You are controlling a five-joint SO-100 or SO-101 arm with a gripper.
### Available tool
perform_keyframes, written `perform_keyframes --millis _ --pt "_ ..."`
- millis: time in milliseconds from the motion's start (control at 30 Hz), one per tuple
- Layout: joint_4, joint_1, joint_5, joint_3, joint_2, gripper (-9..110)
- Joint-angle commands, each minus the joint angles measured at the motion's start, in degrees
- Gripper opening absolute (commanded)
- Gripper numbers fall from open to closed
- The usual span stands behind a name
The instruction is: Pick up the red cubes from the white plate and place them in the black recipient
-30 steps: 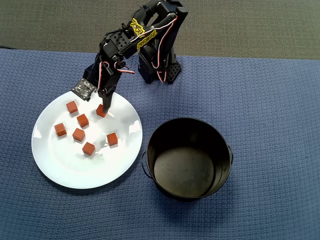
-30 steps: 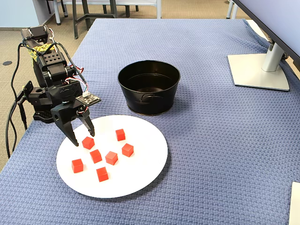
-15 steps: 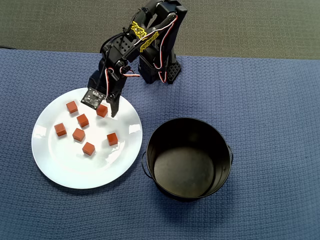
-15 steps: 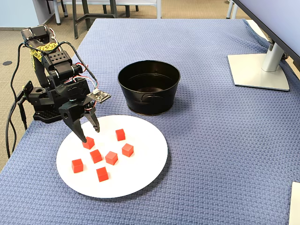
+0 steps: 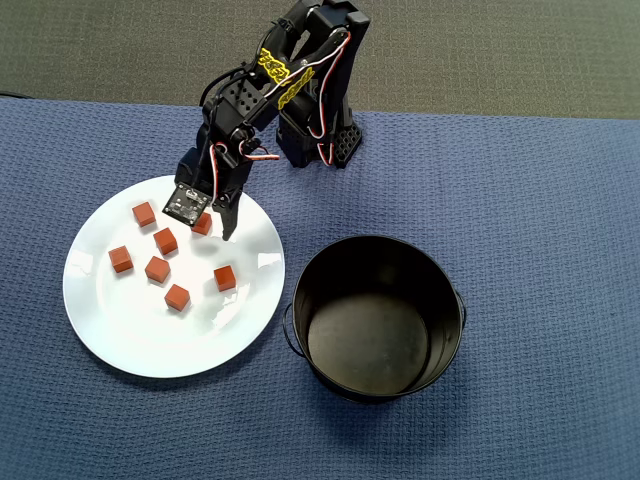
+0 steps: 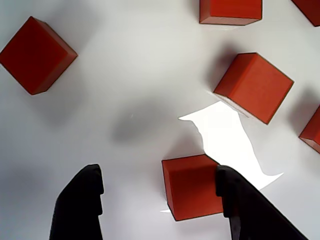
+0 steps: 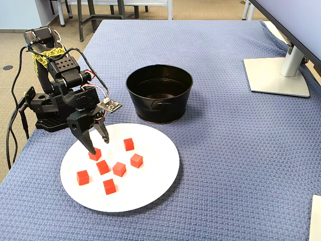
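Observation:
Several orange-red cubes [image 5: 157, 269] lie on the white plate [image 5: 120, 330], left of the black pot [image 5: 445, 300], whose bottom shows bare. My gripper [image 5: 212, 225] is open and low over the plate's far edge, straddling one cube [image 5: 202, 223]. In the wrist view the gripper [image 6: 159, 175] has that cube [image 6: 192, 186] between its fingers, against the right finger [image 6: 240, 200] and apart from the left one. Other cubes [image 6: 255, 87] lie beyond it. In the fixed view the gripper [image 7: 99, 145] stands over the cube [image 7: 94, 154] on the plate [image 7: 150, 186], with the pot [image 7: 160, 113] behind.
A blue woven cloth [image 5: 520, 180] covers the table. The arm's base [image 7: 45, 113] stands at the table's left edge in the fixed view. A monitor stand [image 7: 278, 75] sits at the far right.

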Motion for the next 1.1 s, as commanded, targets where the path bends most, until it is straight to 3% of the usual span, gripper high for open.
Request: perform_keyframes --millis 0,867,1067 --pt "-1.5 0.4 -0.3 -0.4 -0.1 22" --pt "5.5 3.3 -1.8 -2.5 6.2 24" --pt "-1.8 3.8 10.2 -1.4 4.0 24"
